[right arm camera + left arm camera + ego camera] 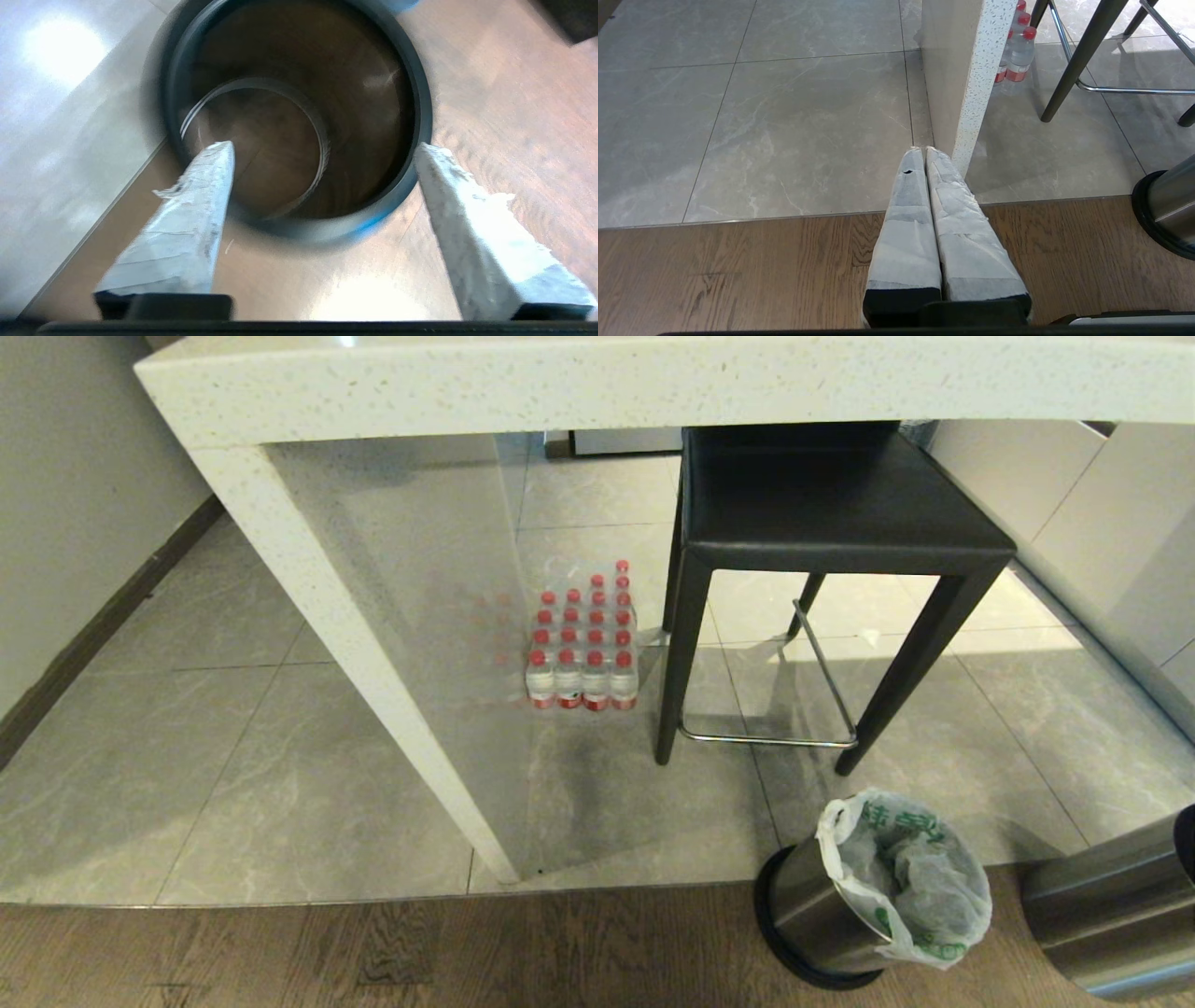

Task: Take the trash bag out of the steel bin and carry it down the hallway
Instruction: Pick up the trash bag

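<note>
**A:** Taped fingers [196,224] of the right gripper [323,145] fill the foreground of its wrist view. How do they stand?

**B:** Spread wide, with nothing between them. Directly beneath them is the open mouth of an empty steel cylinder [299,116] with a black rim. One fingertip hangs over the opening and the other is just outside the rim.

**A:** Is that where the trash bag is?

**B:** No. The trash bag [910,873] sits in the steel bin [812,905], its white crinkled edge with green print folded over the rim. In the head view, the bin stands on the wood floor [373,952] just beside the bare cylinder [1111,915]. Neither gripper is touching the bag.

**A:** And the left gripper [923,149]?

**B:** Its two fingers are pressed together, empty, and pointing down at the seam where the wood meets the grey tiles [784,116]. The speckled table leg [966,84] stands just past its tips.

**A:** What else is near it?

**B:** Beyond the leg is a pack of red-capped bottles [1017,51]. The dark stool [831,513] stands further to the right, its legs near the bottles. The steel bin's black base appears at the right edge of that view, well apart from the fingers.
</note>
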